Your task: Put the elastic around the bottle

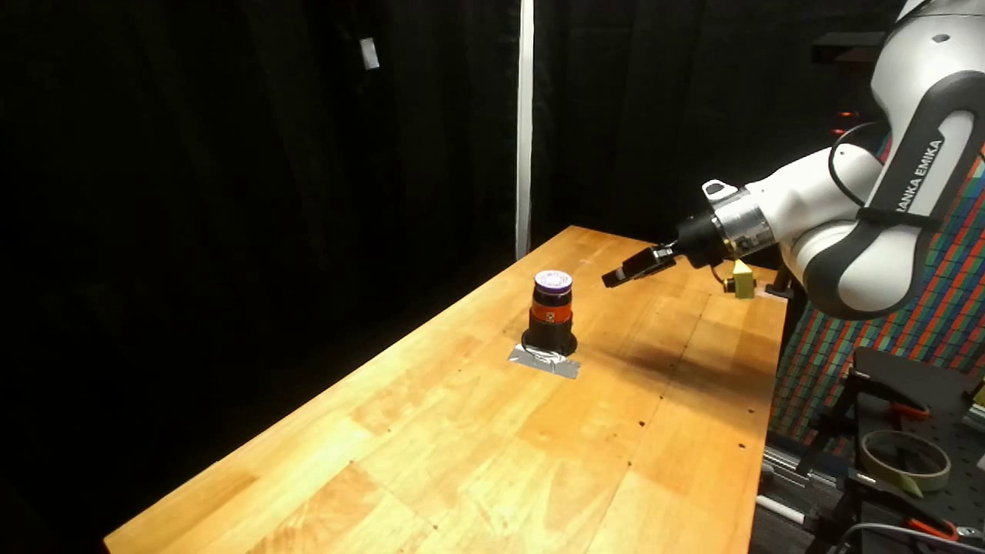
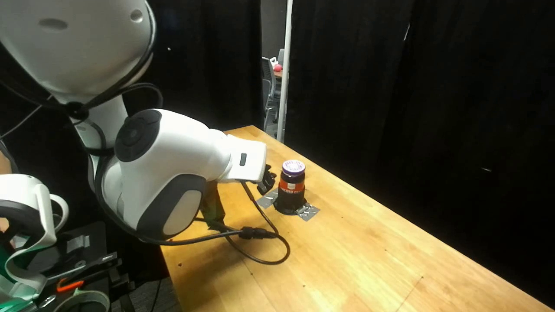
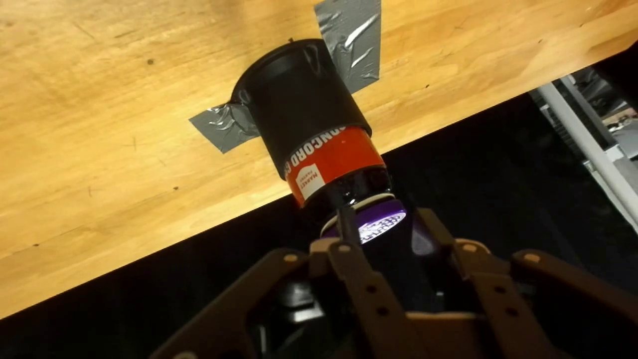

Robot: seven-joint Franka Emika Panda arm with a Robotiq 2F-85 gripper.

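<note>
Judging the pale elastic [image 3: 374,200] around the neck of the bottle [image 3: 346,167] already placed, I'd next ease my tool [image 3: 387,219], jaws parted and gripping nothing, clear.

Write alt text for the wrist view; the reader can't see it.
An open gripper points at a dark bottle, one finger partly hiding its purple lid; a pale band, possibly the elastic, runs just below the lid. The bottle sits in a black holder taped to a wooden table.
</note>
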